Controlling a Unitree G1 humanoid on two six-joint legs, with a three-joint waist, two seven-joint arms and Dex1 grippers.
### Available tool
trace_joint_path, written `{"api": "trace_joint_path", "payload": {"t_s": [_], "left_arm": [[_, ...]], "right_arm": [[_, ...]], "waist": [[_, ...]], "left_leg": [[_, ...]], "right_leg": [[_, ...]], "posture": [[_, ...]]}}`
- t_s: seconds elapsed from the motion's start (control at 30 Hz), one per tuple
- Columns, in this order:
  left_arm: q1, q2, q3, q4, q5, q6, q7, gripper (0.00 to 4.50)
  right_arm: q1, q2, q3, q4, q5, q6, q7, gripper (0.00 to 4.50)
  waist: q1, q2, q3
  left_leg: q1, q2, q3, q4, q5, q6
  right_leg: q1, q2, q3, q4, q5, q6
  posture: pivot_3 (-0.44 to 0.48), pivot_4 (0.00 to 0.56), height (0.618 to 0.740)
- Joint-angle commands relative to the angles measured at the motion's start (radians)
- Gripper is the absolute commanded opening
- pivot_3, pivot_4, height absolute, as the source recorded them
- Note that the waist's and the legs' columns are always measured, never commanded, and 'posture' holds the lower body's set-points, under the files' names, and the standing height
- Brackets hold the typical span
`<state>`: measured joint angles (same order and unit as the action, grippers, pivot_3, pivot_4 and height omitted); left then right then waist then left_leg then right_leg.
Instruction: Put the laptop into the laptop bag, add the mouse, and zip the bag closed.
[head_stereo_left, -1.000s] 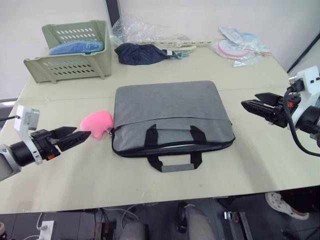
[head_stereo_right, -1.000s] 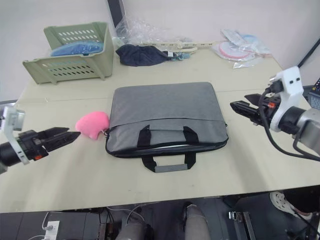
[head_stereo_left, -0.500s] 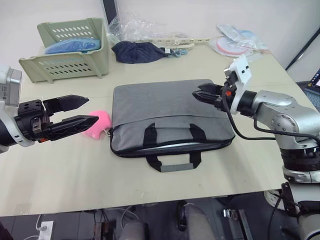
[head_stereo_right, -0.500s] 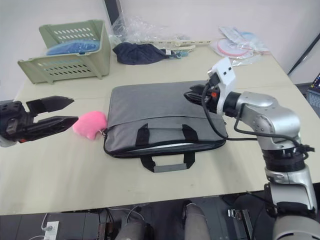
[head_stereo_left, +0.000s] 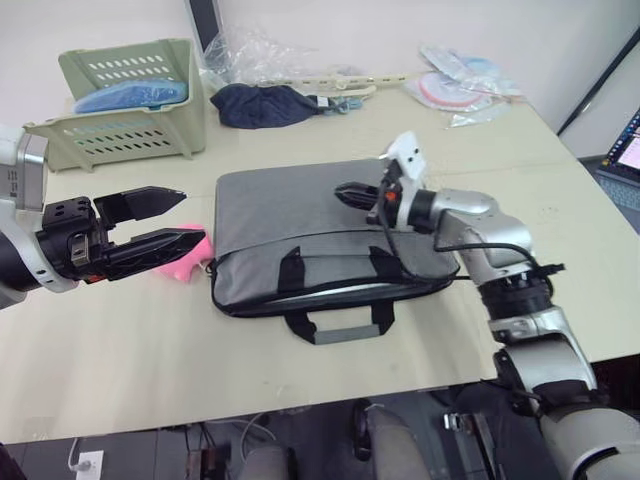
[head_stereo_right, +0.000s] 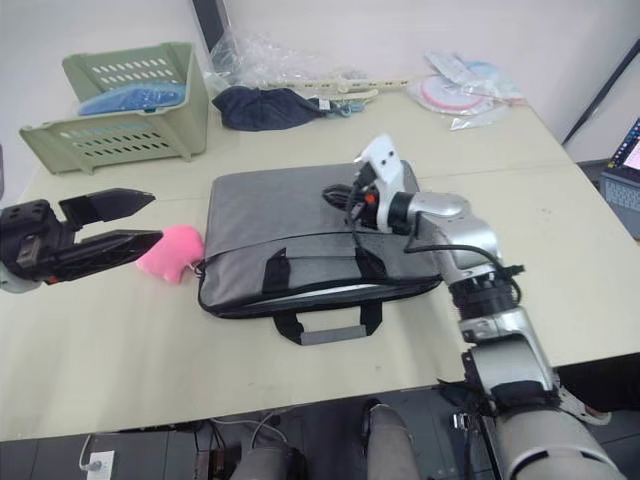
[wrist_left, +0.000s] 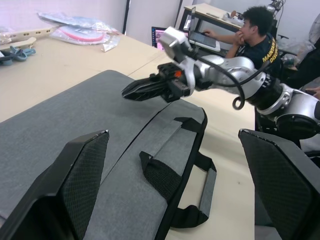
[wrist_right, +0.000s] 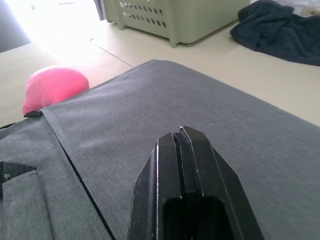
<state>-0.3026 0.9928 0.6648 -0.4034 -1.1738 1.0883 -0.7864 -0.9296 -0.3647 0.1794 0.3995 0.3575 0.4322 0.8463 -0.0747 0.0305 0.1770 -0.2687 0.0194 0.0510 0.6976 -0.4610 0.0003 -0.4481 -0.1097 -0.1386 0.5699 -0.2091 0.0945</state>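
Silver arms, black-fingered pincers (head_stereo_left: 345, 192)

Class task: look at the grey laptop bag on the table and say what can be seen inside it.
Through the laptop bag's unzipped front edge, a thin silvery strip shows, seemingly the laptop's edge. The grey fabric hides the rest, so whether the mouse is inside cannot be told.

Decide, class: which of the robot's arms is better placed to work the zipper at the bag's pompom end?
Probably the left. The left gripper hangs open beside the pink pompom at that corner of the laptop bag; the right gripper is shut over the bag's middle.
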Motion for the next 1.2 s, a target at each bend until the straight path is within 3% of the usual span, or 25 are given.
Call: {"api": "trace_joint_path", "payload": {"t_s": [0.03, 0.3, 0.5, 1.03, 1.2], "left_arm": [[0.002, 0.022, 0.031, -0.03, -0.028, -0.02, 0.022, 4.5], [0.024, 0.031, 0.036, -0.046, -0.053, -0.018, 0.055, 4.5], [0.037, 0.037, 0.04, -0.052, -0.072, -0.02, 0.075, 4.5], [0.083, 0.023, 0.028, -0.037, -0.054, -0.064, 0.119, 4.5], [0.099, -0.016, 0.05, 0.062, 0.03, -0.128, 0.159, 4.5]], "right_arm": [[-0.039, 0.036, 0.001, 0.105, -0.047, -0.095, 0.052, 0.09], [-0.082, 0.122, -0.001, 0.381, -0.131, -0.236, 0.095, 0.09], [-0.05, 0.141, 0.015, 0.468, -0.188, -0.279, 0.111, 0.09], [0.055, 0.169, 0.044, 0.49, -0.281, -0.338, 0.101, 0.09], [0.057, 0.171, 0.023, 0.481, -0.269, -0.33, 0.086, 0.09]], "waist": [[-0.007, 0.0, 0.0], [-0.03, 0.0, 0.0], [-0.037, -0.001, -0.001], [-0.034, -0.013, -0.016], [-0.034, -0.012, -0.018]], "left_leg": [[0.0, 0.0, 0.0, 0.0, 0.0, 0.0], [0.002, 0.0, -0.002, 0.0, 0.0, -0.001], [0.003, 0.0, -0.004, 0.001, 0.0, -0.001], [0.004, 0.0, -0.014, 0.001, -0.001, -0.002], [0.005, 0.001, -0.014, 0.001, -0.001, -0.003]], "right_leg": [[0.0, 0.0, 0.0, 0.0, 0.0, 0.0], [0.0, -0.001, -0.001, 0.005, -0.002, -0.003], [0.001, -0.002, 0.0, 0.008, -0.003, -0.005], [0.004, -0.002, 0.002, 0.016, -0.006, -0.011], [0.004, -0.002, 0.002, 0.016, -0.007, -0.012]], "posture": [[0.0, 0.15, 0.74], [0.0, 0.15, 0.74], [0.0, 0.15, 0.74], [0.0, 0.15, 0.74], [0.0, 0.15, 0.74]]}}
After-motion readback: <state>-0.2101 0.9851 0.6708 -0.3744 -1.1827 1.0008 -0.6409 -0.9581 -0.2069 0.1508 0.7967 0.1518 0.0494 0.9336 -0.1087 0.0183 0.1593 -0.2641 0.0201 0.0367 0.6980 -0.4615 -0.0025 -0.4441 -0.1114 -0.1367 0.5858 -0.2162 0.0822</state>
